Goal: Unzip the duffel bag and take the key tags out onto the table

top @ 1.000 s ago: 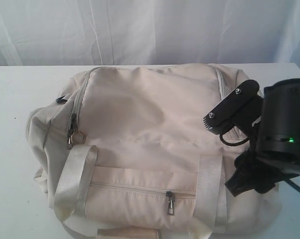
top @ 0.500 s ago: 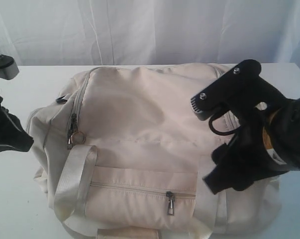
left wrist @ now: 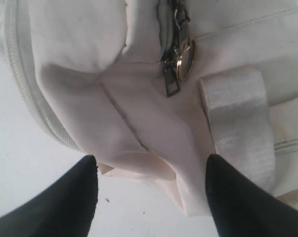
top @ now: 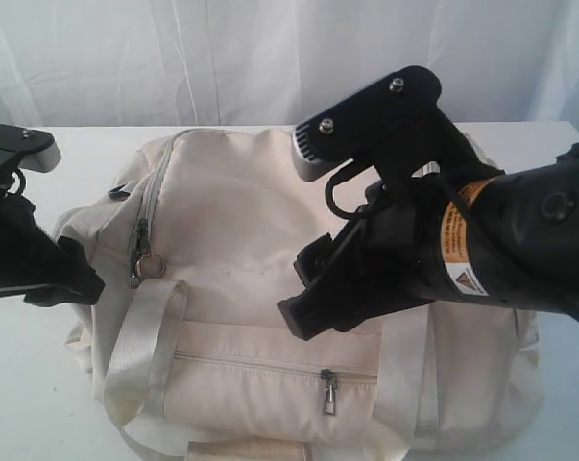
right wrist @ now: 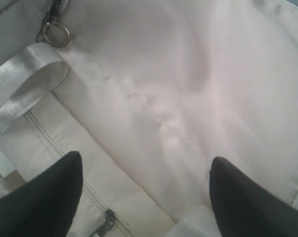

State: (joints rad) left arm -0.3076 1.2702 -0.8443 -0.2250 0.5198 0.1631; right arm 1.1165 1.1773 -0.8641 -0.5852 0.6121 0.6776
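The surface [top: 20, 403] is wide, white and flat, and its far edge meets a white curtain [top: 270, 48] just behind the bag. In the exterior view I see a bare strip of it to the left of the bag and a smaller bare corner at the far right. At the front the bag runs out of the picture, so I cannot tell what room is there.

The duffel bag [top: 241, 221] lies in the middle of the surface with its broad cream side up, and it takes most of the width. Its main zipper runs along the left end and looks closed as far as I can follow it.

The right end effector [right wrist: 146, 192] hangs over the middle of the bag's upper panel. Its fingers are wide apart and nothing is between them. Its arm covers the right part of the bag in the exterior view.

The left end effector [left wrist: 151, 197] is at the bag's left end, above the rounded corner where the fabric meets the surface. Its fingers are also wide apart and empty.

The left strap [top: 145, 346] makes a loop on the front side, and the right strap [top: 404, 375] runs down beside the front pocket.

The main zipper pull [left wrist: 171, 81] hangs down with a metal ring [left wrist: 186, 59] touching it, just beside the left strap. The pocket pull [top: 328, 392] sits near the right end of the pocket zipper.
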